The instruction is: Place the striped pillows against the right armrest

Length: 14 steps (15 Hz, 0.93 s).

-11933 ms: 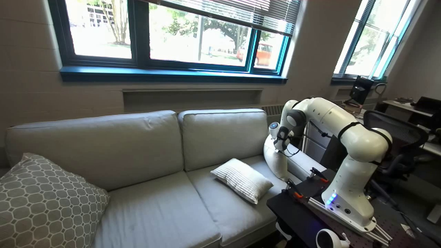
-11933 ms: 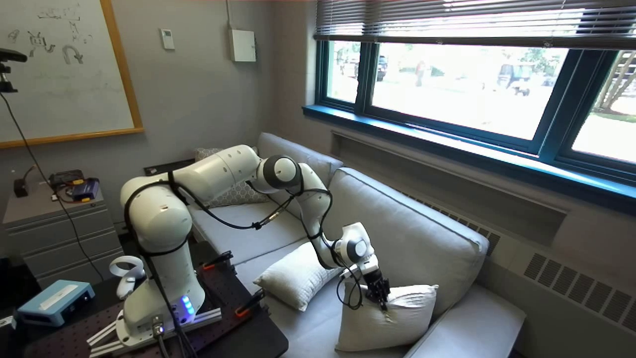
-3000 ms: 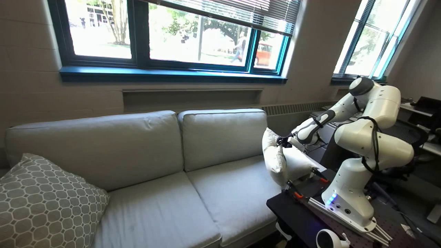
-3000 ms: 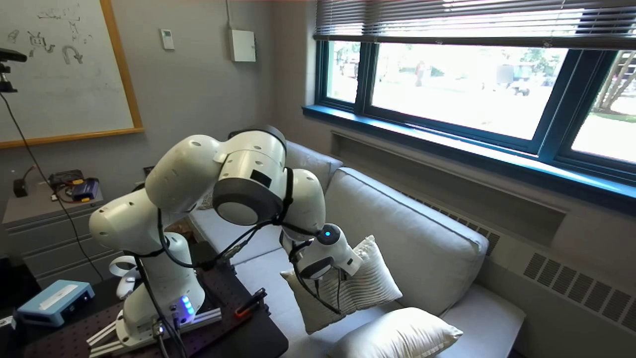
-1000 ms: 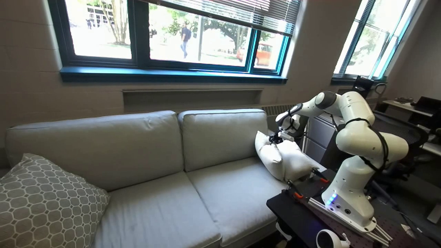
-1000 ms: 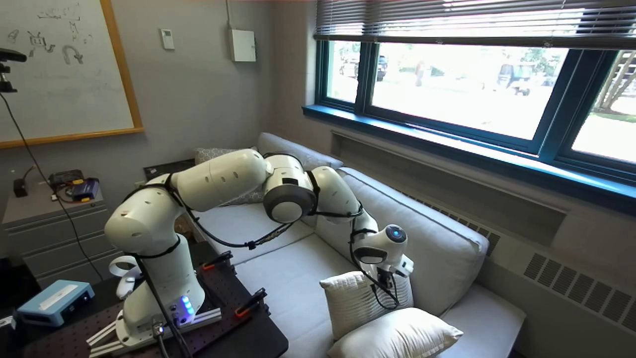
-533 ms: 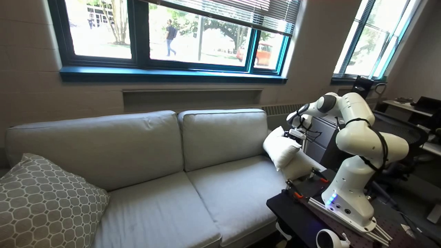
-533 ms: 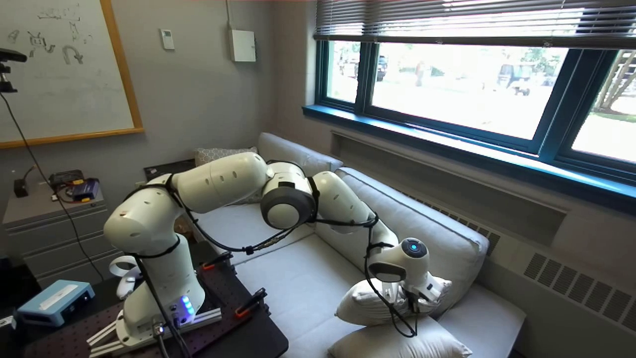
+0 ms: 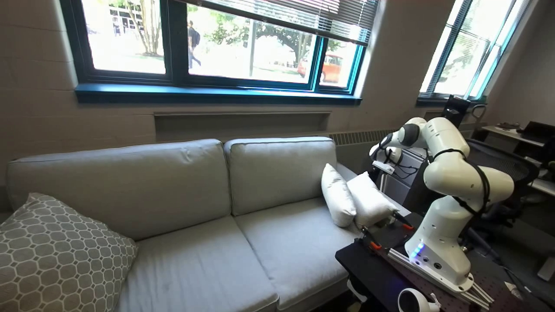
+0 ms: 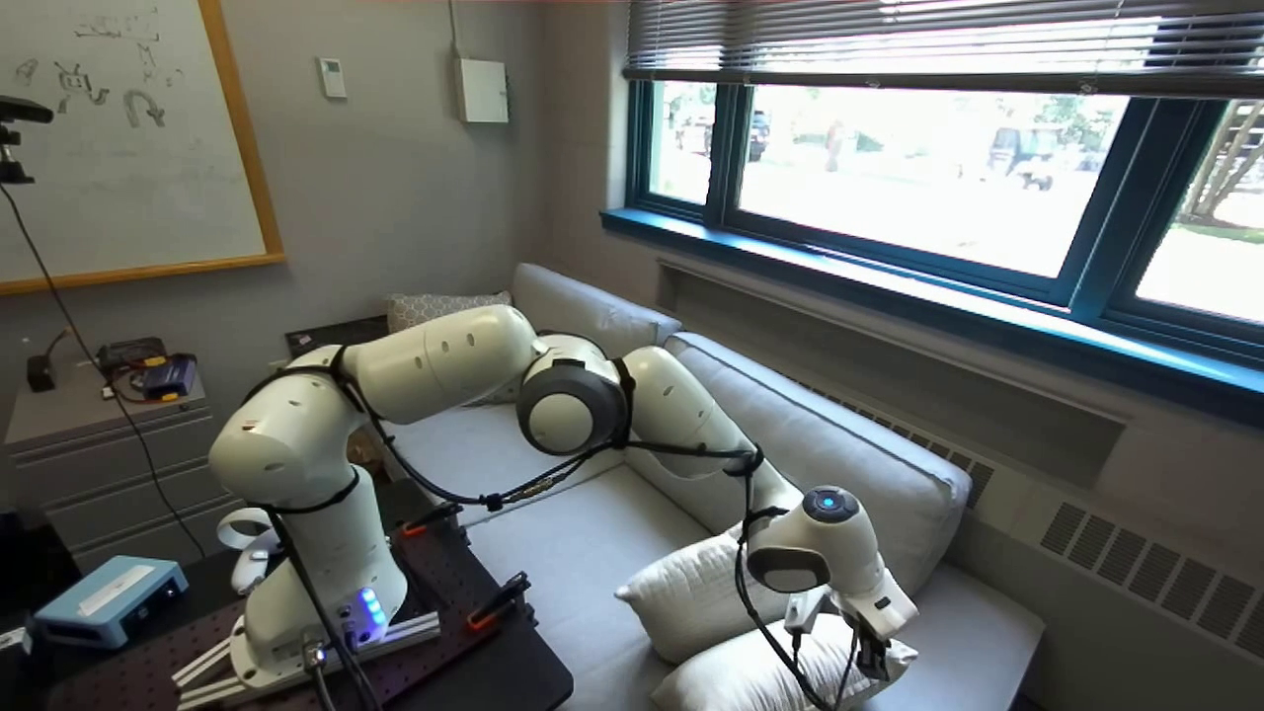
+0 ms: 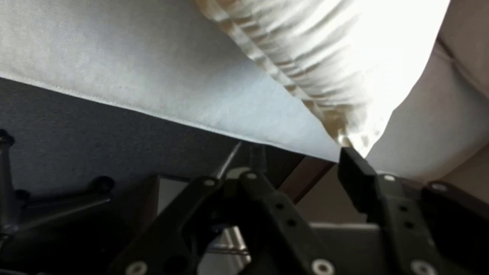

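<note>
Overall, wall (image 9: 39,130) and wide window (image 9: 174,47) back the sofa (image 9: 195,251). Onto its right armrest (image 10: 963,642) leans the outer striped pillow (image 9: 372,201); the inner striped pillow (image 9: 338,197) tilts just beside it. Both lie on the sofa side of the fingers (image 11: 357,181), which stand spread with nothing between; the outer pillow's corner points at one tip, so backing away probably comes next.

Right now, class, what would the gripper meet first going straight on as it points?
The gripper would probably meet the armrest, near its edge; but depth is unclear, and a striped pillow might come first.
</note>
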Motion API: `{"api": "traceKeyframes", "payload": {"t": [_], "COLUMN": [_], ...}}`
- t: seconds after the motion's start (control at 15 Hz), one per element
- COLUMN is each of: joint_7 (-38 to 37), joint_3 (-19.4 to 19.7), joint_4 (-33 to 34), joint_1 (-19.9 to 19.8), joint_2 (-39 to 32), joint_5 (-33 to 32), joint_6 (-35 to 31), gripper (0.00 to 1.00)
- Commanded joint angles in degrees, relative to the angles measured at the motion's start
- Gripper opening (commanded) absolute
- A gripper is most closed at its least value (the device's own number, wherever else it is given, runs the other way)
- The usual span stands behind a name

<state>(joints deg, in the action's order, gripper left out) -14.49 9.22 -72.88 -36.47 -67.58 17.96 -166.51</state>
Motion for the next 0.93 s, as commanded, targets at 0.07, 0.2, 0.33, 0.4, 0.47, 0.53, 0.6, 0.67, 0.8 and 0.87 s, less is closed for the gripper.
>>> {"api": "traceKeyframes", "payload": {"t": [0.07,0.2,0.33,0.4,0.47,0.53,0.6,0.67,0.8,0.87], "joint_7": [-17.13,-25.31,-34.38,-37.81,-40.69,-42.94,-43.21,-41.90,-35.16,-33.09], "joint_3": [13.64,21.15,28.70,30.99,32.87,34.03,33.26,30.92,23.72,20.00], "joint_4": [-0.36,-1.91,-4.17,-5.45,-6.47,-7.94,-8.79,-9.81,-11.95,-12.41], "joint_1": [9.60,15.04,20.84,23.12,25.18,27.12,27.85,27.96,27.49,26.88], "joint_2": [-2.44,-3.77,-5.34,-5.74,-6.17,-6.09,-5.48,-4.02,-0.28,0.92], "joint_5": [2.73,4.37,5.09,4.94,4.65,4.20,3.64,3.01,3.59,3.23], "joint_6": [-5.30,-6.42,-6.56,-6.30,-5.98,-5.91,-5.92,-6.49,-9.33,-10.99], "gripper": [0.93,1.00,1.00,1.00,1.00,1.00,1.00,1.00,1.00,1.00]}}
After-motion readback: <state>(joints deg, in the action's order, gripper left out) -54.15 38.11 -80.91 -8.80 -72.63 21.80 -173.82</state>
